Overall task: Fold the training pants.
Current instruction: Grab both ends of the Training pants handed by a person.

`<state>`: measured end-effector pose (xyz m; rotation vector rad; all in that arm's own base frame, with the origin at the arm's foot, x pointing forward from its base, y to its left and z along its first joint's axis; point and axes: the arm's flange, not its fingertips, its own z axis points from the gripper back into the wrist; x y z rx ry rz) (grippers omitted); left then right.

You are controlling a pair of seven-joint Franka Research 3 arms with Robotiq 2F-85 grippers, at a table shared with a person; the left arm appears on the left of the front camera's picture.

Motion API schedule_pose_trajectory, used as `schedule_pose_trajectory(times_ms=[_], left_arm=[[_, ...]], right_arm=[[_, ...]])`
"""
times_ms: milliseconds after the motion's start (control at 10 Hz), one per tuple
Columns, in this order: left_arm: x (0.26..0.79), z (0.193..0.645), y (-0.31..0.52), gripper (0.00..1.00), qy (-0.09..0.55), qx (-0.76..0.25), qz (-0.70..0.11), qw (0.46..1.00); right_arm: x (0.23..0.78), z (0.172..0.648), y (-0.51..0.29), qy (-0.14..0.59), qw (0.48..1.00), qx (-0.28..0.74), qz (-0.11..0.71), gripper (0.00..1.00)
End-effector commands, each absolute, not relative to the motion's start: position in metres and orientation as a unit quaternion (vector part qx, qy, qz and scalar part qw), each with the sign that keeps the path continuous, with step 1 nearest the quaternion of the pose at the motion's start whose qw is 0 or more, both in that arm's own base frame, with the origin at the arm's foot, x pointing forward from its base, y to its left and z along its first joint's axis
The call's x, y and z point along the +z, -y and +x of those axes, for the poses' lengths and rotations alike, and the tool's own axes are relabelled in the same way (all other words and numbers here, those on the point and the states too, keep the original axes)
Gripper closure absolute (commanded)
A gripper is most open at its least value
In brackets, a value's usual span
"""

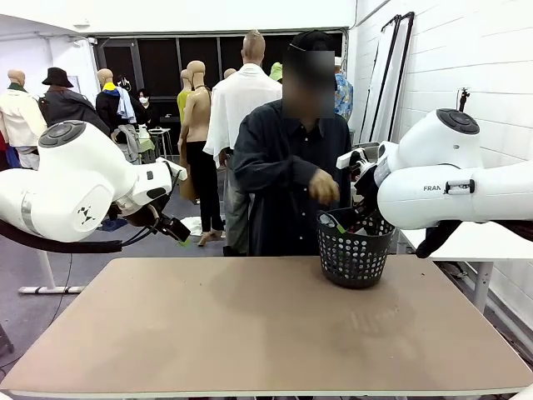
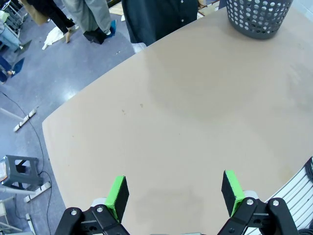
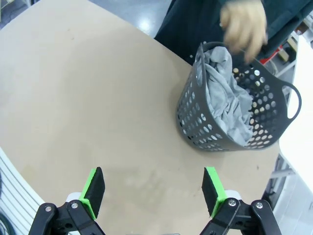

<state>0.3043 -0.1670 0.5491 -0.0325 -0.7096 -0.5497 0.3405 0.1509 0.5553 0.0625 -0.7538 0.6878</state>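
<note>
While the training pants (image 3: 226, 95) lie crumpled inside the black mesh basket (image 3: 195, 125), both grippers hang over the bare tan table (image 1: 233, 333) with nothing between their pads. In the right wrist view, the right gripper (image 3: 152, 177) has its green fingers (image 3: 94, 188) spread wide. The basket stands upright on the table ahead of them, nearer the picture's right pad, and clear of both. The grey fabric fills much of the basket, and one fold is draped up against the rim on the side nearest the person. A person's hand (image 3: 243, 25) hovers, blurred, just above that rim; whether it touches the cloth cannot be told. In the left wrist view, the left gripper (image 2: 174, 182) is likewise spread wide, and the basket sits at the table's far corner, well apart from its fingers.
</note>
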Motion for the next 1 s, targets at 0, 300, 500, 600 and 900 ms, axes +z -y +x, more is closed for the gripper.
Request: schedule_pose_trajectory(times_ms=[0, 300, 500, 600, 900], left_arm=[[0.5493, 0.3048, 0.1661, 0.00, 0.343, -0.269, -0.016, 0.900], [0.5493, 0.3048, 0.1661, 0.00, 0.343, -0.269, -0.016, 0.900], [0.5493, 0.3048, 0.1661, 0.00, 0.343, -0.269, -0.016, 0.900], [0.5493, 0.3048, 0.1661, 0.00, 0.343, -0.269, -0.016, 0.900], [0.5493, 0.3048, 0.1661, 0.00, 0.343, -0.269, -0.016, 0.900]], right_arm=[[0.5557, 0.3400, -0.1514, 0.361, 0.872, 0.330, 0.031, 0.00], [0.5557, 0.3400, -0.1514, 0.361, 0.872, 0.330, 0.031, 0.00], [0.5557, 0.3400, -0.1514, 0.361, 0.872, 0.330, 0.031, 0.00], [0.5557, 0.3400, -0.1514, 0.361, 0.872, 0.330, 0.031, 0.00], [0.5557, 0.3400, -0.1514, 0.361, 0.872, 0.330, 0.031, 0.00]])
